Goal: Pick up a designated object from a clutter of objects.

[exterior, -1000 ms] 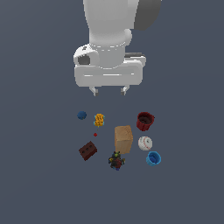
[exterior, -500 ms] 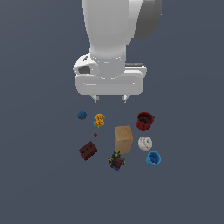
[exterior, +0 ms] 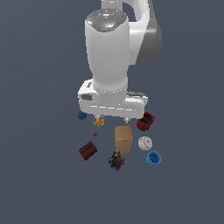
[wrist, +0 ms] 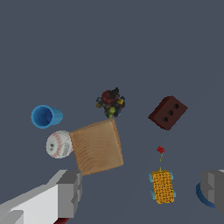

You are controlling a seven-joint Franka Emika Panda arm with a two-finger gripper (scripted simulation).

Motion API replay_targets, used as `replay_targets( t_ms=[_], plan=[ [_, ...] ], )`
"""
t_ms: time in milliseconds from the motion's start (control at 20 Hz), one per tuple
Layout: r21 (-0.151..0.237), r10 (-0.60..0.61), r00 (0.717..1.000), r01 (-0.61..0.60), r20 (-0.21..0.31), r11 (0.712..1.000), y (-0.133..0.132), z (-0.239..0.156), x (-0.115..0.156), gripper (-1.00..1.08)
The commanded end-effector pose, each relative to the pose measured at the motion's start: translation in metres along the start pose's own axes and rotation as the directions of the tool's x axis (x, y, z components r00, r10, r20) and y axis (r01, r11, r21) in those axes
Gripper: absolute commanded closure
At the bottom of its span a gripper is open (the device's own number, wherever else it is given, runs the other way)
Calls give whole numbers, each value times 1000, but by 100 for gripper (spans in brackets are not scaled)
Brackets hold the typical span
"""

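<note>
The designated object [exterior: 117, 161] is a small dark lump with coloured specks, lying at the near edge of the clutter. It also shows in the wrist view [wrist: 110, 103], just beyond the tan box [wrist: 96, 146]. My gripper [exterior: 111, 118] is open and empty. It hangs above the far side of the clutter, over the yellow lump [exterior: 99, 122] and the tan box [exterior: 124, 139], well apart from the designated object. In the wrist view the gripper [wrist: 142, 192] shows both fingers [wrist: 70, 192] spread wide.
Around the box lie a white baseball [exterior: 145, 142], a blue cup [exterior: 153, 158], a red cup [exterior: 145, 121], a dark red brick [exterior: 88, 151], a blue ball [exterior: 81, 115] and a tiny red speck [exterior: 95, 134]. In the wrist view the brick [wrist: 168, 112] lies beside the designated object.
The arm has come down, bringing the open gripper lower over the far side of the clutter. The objects have not moved.
</note>
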State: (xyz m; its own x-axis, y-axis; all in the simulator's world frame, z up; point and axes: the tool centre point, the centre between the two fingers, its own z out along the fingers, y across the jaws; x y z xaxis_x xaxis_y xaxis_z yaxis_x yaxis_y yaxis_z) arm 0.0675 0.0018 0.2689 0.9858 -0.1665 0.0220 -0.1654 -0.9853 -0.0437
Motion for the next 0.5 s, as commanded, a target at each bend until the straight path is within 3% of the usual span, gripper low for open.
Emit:
replay_targets(
  t_ms=[0,450],
  plan=[
    [0,46,999,-46,5,999,-4,20,12,-92],
    [-18,204,979,-203,13,979,-17,98,49,-92]
  ],
)
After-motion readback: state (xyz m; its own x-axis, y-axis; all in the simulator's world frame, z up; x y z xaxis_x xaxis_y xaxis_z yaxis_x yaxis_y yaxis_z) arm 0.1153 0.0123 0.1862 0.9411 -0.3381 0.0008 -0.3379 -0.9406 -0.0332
